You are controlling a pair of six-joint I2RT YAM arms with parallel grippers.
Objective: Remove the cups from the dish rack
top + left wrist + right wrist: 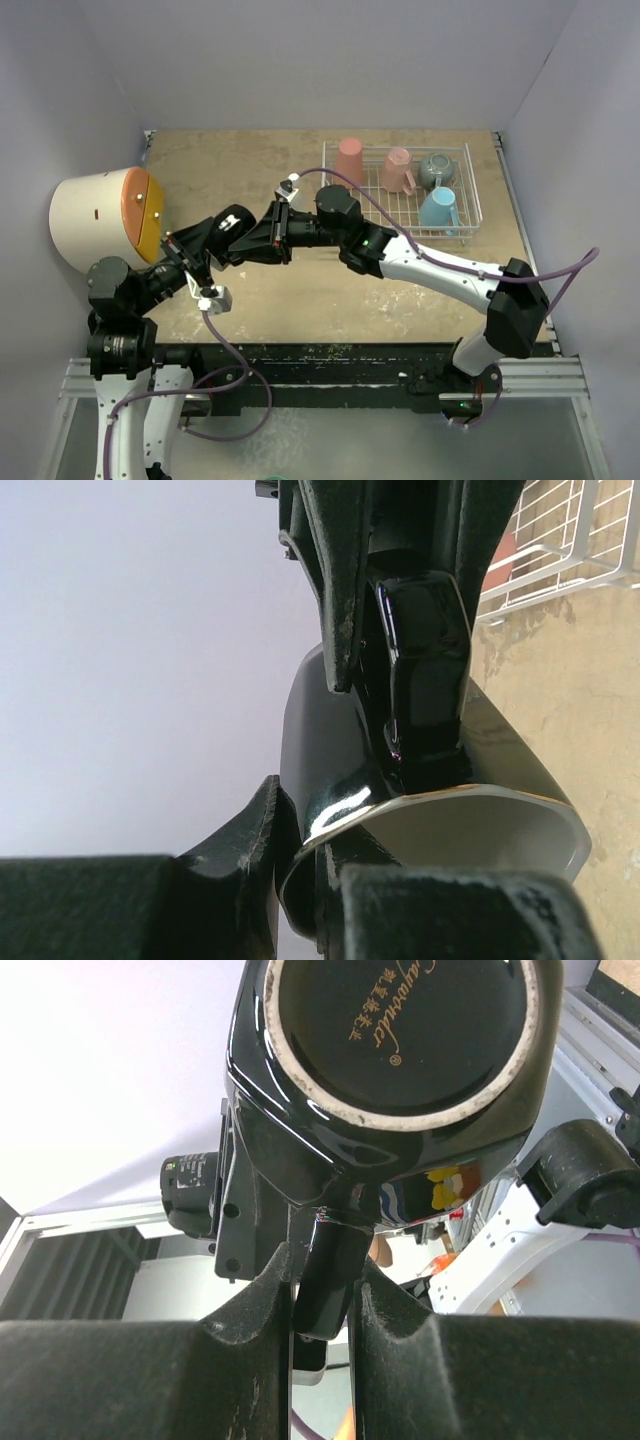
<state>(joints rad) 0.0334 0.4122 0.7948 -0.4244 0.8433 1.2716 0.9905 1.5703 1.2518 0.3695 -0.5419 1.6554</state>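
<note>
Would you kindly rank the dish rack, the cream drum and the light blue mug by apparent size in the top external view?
1. dish rack, widest spread.
2. cream drum, nearly as large; it sits nearer the camera, so these two are unsure.
3. light blue mug, clearly smallest.

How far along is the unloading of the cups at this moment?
Done: no cup is seen set down on the table yet. In hand: the black mug is out of the dish rack, gripped by both the right gripper and the left gripper. To do: salmon tumbler, pink mug, grey-blue mug and light blue mug, all in the rack.
</note>
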